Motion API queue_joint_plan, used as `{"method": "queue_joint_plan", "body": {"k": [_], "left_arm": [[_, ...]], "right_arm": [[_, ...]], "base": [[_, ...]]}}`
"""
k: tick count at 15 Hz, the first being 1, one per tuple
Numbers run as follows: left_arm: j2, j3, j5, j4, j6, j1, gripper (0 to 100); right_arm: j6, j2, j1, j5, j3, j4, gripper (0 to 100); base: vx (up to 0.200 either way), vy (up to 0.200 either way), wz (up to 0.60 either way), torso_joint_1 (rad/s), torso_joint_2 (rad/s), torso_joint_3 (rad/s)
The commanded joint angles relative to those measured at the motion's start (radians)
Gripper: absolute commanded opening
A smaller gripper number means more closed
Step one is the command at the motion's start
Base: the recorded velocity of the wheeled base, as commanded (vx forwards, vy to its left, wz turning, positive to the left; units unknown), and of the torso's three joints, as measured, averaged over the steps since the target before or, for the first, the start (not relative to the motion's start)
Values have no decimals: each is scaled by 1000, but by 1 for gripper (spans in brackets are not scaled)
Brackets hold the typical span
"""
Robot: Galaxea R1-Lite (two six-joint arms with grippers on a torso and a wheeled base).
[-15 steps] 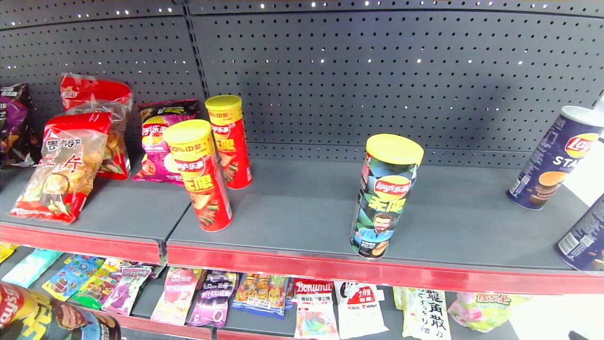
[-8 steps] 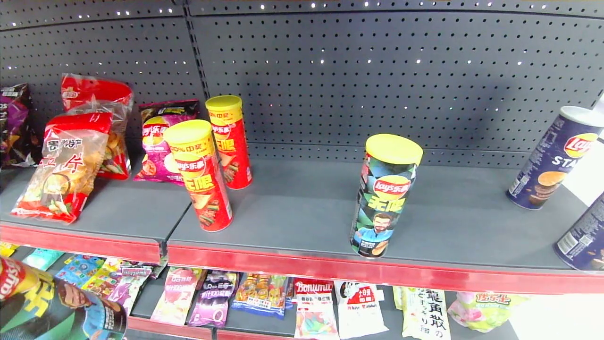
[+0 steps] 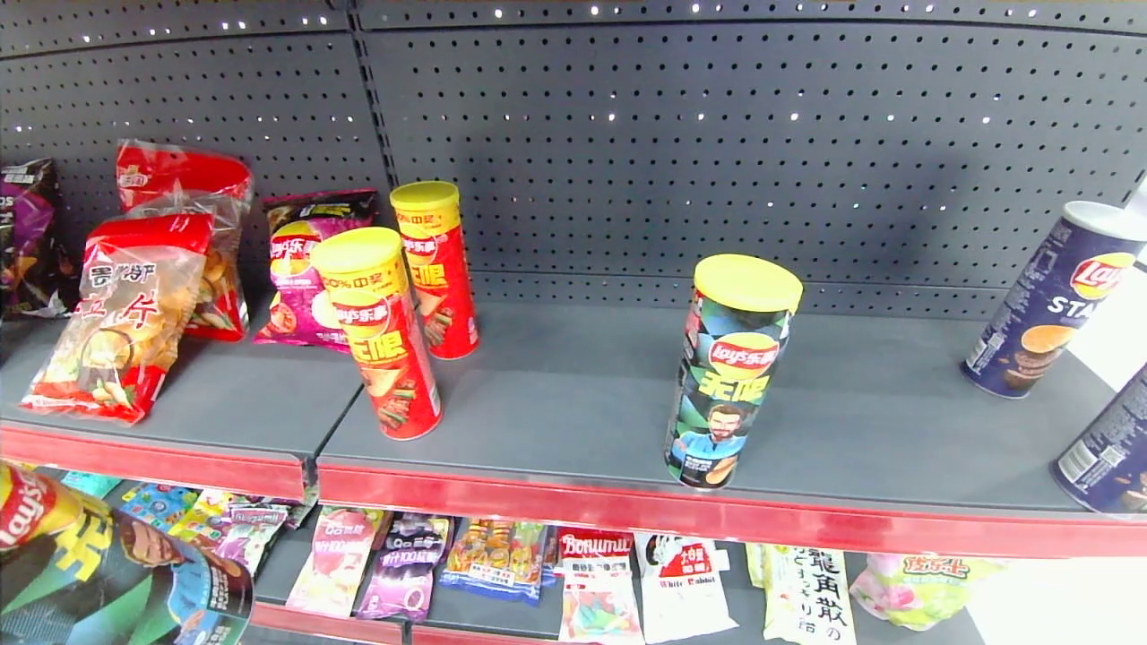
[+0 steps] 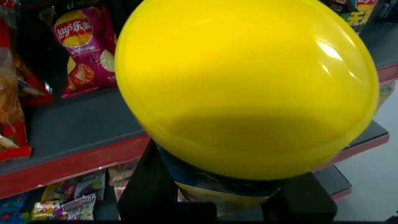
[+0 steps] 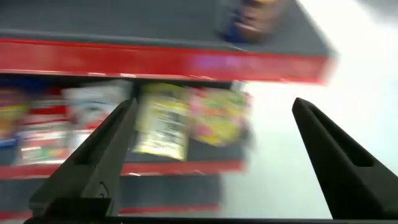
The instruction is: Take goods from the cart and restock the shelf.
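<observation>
Clamping a can [image 3: 107,573] below the shelf [image 3: 573,394], the left gripper [image 4: 217,200] looks ready to stock it; right gripper [image 5: 214,106] gapes empty.

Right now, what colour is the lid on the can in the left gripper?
Yellow. The lid of the chip can shows best in the left wrist view.

A dark grey perforated back panel [image 3: 717,134] spanned the head view from 9 to 3 o'clock, with pinpoints of light glinting through its holes. Beneath it ran the grey shelf [image 3: 573,394], edged by a red front rail [image 3: 717,518]. Bright pale floor [image 3: 1039,600] showed at 5 o'clock.
</observation>
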Motion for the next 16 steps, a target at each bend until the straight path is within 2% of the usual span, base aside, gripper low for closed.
{"method": "queue_joint_plan", "body": {"k": [1, 2, 4, 5, 6, 7, 8, 10, 16], "left_arm": [[-9, 13, -14, 2, 1, -10, 0], [-9, 13, -15, 0, 3, -10, 0], [-13, 16, -10, -21, 1, -10, 0], [-29, 20, -9, -15, 0, -10, 0], [-49, 34, -10, -12, -2, -10, 0], [-66, 55, -12, -12, -5, -10, 0], [-81, 69, -10, -12, -5, -10, 0], [-89, 74, -9, -14, -5, -10, 0], [-101, 65, -10, -17, -6, -10, 0]], "right_arm": [[46, -124, -12, 210, 139, -177, 100], [55, -116, -18, 177, 139, -172, 100], [78, -125, -15, -72, 140, -174, 100], [75, -125, -15, -116, 143, -180, 100], [75, -125, -15, -80, 145, -186, 100], [69, -125, -15, 5, 151, -197, 100], [61, -125, -14, 134, 166, -227, 100], [76, -125, -15, 103, 173, -186, 100], [83, -125, -14, 106, 173, -189, 100]], "base": [[0, 0, 0, 0, 0, 0], [0, 0, 0, 0, 0, 0], [0, 0, 0, 0, 0, 0], [0, 0, 0, 0, 0, 0], [0, 0, 0, 0, 0, 0], [0, 0, 0, 0, 0, 0], [0, 0, 0, 0, 0, 0], [0, 0, 0, 0, 0, 0], [0, 0, 0, 0, 0, 0]]}}
